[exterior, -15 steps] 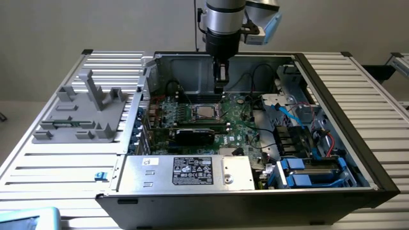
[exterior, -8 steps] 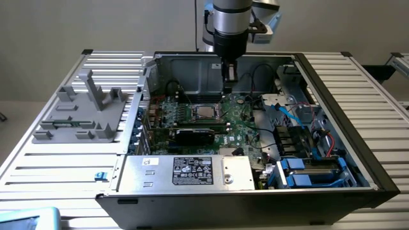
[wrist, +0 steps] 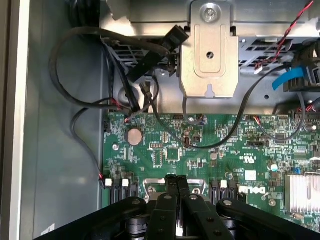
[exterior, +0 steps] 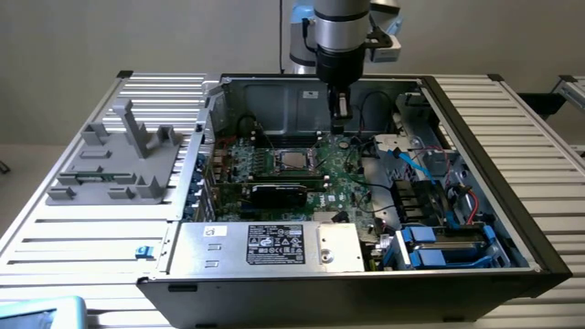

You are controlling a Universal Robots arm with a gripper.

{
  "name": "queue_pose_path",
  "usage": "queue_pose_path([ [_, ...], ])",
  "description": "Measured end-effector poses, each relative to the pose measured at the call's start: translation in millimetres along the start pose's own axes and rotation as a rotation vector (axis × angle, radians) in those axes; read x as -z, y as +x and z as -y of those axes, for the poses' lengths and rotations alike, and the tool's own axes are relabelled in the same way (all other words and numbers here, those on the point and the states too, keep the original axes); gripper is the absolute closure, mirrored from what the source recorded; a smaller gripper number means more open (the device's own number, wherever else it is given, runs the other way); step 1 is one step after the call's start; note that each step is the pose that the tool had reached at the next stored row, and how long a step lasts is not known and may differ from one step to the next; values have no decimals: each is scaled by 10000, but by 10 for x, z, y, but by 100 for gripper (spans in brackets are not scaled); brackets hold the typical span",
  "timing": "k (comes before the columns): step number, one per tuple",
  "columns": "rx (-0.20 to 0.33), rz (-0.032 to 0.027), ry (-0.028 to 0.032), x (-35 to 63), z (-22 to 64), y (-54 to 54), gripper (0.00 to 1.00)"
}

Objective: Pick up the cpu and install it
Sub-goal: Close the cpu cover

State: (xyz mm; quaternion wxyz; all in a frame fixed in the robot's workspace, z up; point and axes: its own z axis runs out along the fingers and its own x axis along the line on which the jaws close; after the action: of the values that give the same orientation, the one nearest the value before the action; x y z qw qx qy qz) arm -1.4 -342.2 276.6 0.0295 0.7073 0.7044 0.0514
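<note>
Gripper (exterior: 339, 127) of black metal at the end of the grey robot arm (exterior: 340, 34), low inside the open black computer case (exterior: 512, 205). Hangs above the back part of the green motherboard (exterior: 343, 171), near the rear wall of the case. Black fingers (wrist: 171, 190) pressed together side by side, with nothing clamped between.

Small flat square cpu (exterior: 292, 159) with shiny silver-beige metal top, lying flat in the dark square socket with metal frame (exterior: 270, 161), about the middle of the motherboard. Not touched by the gripper: sits apart from it, toward the exterior view's left and nearer to the front of the case.

Just in front of the socket, black oblong expansion card (exterior: 279, 193). At the front of the case, silver metal power supply box with white label (exterior: 274, 245); to the exterior view's right of it, blue plastic drive holders (exterior: 439, 248).

Outside the case, on the exterior view's left, grey plastic fixture with upright posts (exterior: 119, 157), resting on the slatted silver metal table (exterior: 82, 233).

From the wrist camera: round silver coin battery (wrist: 134, 136) on the motherboard, shiny metal bracket with one screw (wrist: 208, 55) beyond the board's edge, black cables (wrist: 75, 65) looping beside it, flat blue cable (wrist: 289, 78), silver finned heat sink (wrist: 303, 192) on the board.
</note>
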Motion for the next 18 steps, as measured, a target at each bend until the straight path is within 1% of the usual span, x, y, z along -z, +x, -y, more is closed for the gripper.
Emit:
queue_pose_path([
  [4,-1,0,-58,-52,-93,-1,89],
  [8,-6,1,-62,-130,-177,-3,89],
  [12,-29,4,-51,-204,-188,-5,89],
  [13,-38,4,-35,-221,-187,-6,89],
  [15,-62,9,26,-246,-186,-7,89],
  [17,-96,13,113,-265,-185,-7,89],
  [18,-117,15,168,-275,-184,-7,89],
])
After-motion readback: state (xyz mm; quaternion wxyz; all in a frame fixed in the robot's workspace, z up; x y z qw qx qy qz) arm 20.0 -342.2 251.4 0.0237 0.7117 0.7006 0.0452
